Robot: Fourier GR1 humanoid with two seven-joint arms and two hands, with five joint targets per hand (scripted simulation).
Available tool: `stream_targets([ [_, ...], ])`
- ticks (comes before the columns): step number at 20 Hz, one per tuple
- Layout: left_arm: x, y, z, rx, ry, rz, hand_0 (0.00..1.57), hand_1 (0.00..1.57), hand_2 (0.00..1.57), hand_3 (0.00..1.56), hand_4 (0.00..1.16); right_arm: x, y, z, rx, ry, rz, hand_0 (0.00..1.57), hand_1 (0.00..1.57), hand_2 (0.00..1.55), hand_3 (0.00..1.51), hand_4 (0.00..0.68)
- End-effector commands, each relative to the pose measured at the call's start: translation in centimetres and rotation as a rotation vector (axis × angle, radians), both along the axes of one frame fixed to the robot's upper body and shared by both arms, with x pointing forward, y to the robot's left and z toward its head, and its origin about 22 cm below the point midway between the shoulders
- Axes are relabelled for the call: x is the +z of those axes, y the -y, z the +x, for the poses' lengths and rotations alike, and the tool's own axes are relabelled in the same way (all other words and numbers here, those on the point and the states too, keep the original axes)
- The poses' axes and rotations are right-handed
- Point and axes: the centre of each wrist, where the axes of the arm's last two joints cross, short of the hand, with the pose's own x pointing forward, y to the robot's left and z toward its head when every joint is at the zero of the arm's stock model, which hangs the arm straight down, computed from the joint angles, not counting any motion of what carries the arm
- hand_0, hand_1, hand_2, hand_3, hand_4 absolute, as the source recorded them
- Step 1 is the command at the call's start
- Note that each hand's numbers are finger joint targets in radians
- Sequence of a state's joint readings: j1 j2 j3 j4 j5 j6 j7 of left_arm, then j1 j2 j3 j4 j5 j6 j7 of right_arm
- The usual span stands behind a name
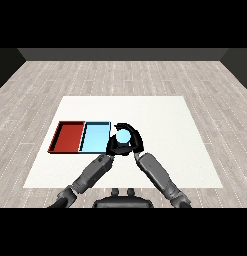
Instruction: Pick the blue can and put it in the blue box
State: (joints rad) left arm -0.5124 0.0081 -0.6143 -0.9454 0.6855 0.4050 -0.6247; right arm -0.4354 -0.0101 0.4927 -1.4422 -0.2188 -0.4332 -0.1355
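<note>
The blue can (123, 136) stands just right of the light blue tray (95, 138), close to its right rim. My right hand (136, 141) is shut on the can, its fingers arching over the can's far side and top. My left hand (113, 148) sits low at the can's left, between the can and the tray's near right corner. It merges with the right hand's dark shape. The can's lower part is hidden behind the hands.
A red tray (69, 136) lies against the left side of the blue tray; nothing shows inside either one. The white table (170, 125) stretches to the right and beyond the hands. Both forearms converge at the middle.
</note>
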Motion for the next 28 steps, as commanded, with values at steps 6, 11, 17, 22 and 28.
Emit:
stream_targets([
  [6, 0.3, 0.2, 0.6, -0.001, 0.012, -0.005, 1.57, 1.57, 1.57, 1.52, 1.13, -1.6, 2.6, 1.0, 0.003, -0.006, -0.022, 0.0, 0.0, 0.0, 0.0, 0.0],
  [11, 0.7, 0.2, 1.1, 0.064, 0.022, 0.037, 1.57, 1.57, 1.57, 1.53, 1.14, 0.8, 2.9, 0.5, -0.051, 0.032, 0.06, 0.0, 0.0, 0.0, 0.0, 0.0],
  [17, -0.6, -2.7, 1.2, 0.097, 0.047, 0.086, 1.57, 1.57, 1.57, 1.54, 1.15, 0.8, 6.9, -1.2, -0.124, 0.083, 0.196, 0.0, 0.0, 0.0, 0.0, 0.0],
  [22, 1.2, -8.3, 4.0, 0.175, 0.064, 0.215, 1.57, 1.57, 1.57, 1.52, 1.15, -0.1, 13.5, -2.2, -0.235, 0.088, 0.272, 0.0, 0.0, 0.0, 0.0, 0.0],
  [28, 2.5, -12.3, 6.7, 0.297, -0.01, 0.341, 1.57, 1.57, 1.57, 1.52, 1.15, -1.3, 13.0, -3.3, -0.257, 0.057, 0.291, 0.0, 0.0, 0.0, 0.0, 0.0],
])
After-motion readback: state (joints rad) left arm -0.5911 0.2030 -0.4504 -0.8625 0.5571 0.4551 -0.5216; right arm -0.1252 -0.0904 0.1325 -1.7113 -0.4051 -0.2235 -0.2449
